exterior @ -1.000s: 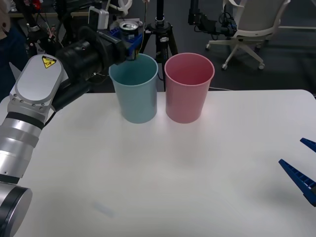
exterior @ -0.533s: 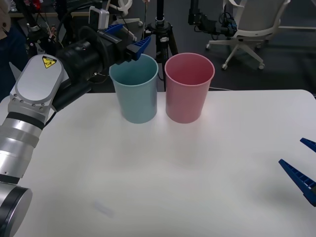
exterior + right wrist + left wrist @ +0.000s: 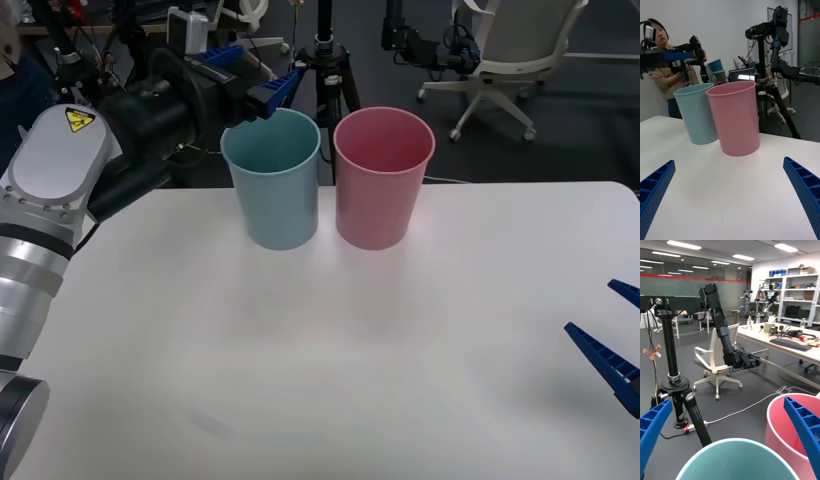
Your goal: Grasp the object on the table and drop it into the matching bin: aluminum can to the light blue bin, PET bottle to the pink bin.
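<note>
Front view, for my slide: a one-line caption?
Left gripper open above the light blue bin, pink bin beside it.

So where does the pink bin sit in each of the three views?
Front view: pink bin at the table's far edge, centre.
Right wrist view: mid-frame.
Left wrist view: only part of it, lower right corner.
Shared landmark: the blue bin close beside it on the robot's left.

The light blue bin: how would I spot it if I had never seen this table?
Look at the far edge of the big white table, where two tall buckets stand side by side. The light blue bin is the one nearer the robot's left tool; its same-sized neighbour, the pink bin, differs only in colour.
</note>
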